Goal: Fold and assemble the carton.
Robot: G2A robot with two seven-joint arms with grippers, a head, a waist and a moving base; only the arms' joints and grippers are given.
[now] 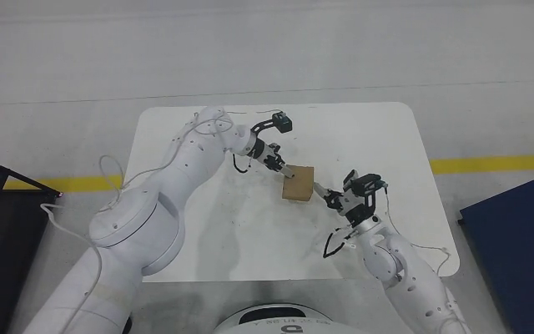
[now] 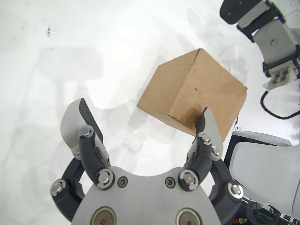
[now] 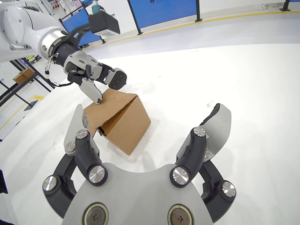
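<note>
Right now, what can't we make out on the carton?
- Carton underside: against the table, every view.
- Its inside: just a dark gap at the top, right wrist view.
- Spot under the left fingers: covered, left wrist view.
- Left corner: behind one of the right fingers, right wrist view.

This is an industrial hall set up as a robot test floor. Far beyond the right gripper, past the edge of the white table, a row of blue partition panels stands on black posts along a smooth pale floor marked with a yellow line. Off to one side of that gripper, a black-framed rack holds a spare cardboard box.
</note>
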